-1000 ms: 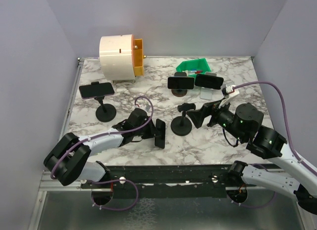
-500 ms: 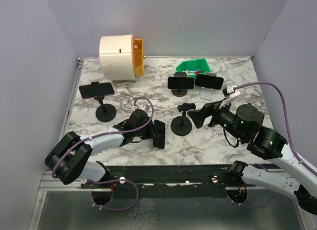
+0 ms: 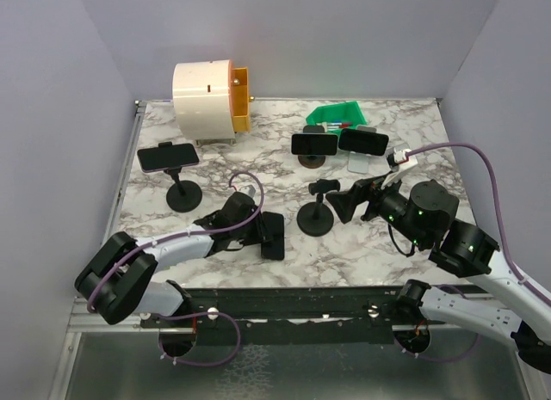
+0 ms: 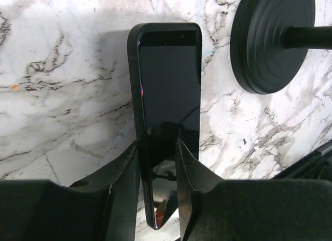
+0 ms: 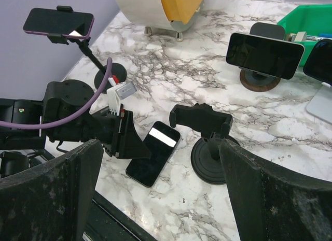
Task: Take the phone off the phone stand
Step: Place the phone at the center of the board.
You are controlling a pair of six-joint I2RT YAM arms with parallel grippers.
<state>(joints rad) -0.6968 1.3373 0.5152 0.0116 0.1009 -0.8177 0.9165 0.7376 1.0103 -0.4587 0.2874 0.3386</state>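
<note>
Left pincer (image 4: pixel 158 145) is at the left long edge of the phone (image 4: pixel 168 70), one finger beside that edge and the other over the screen; the wrist view is too tight to tell whether they pinch it or only sit by it. Right pincer (image 3: pixel 342 202) hangs spread wide, holding nothing, near the stand (image 5: pixel 201 121). Phone lies flat on the table (image 3: pixel 362 254) beside the stand's base; the clamp is empty. Removal looks done and letting go is in hand; next the left jaws should part fully and lift off without dragging the phone

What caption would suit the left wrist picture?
Left gripper at one edge of a black phone on the marble table, stand base nearby.
</note>
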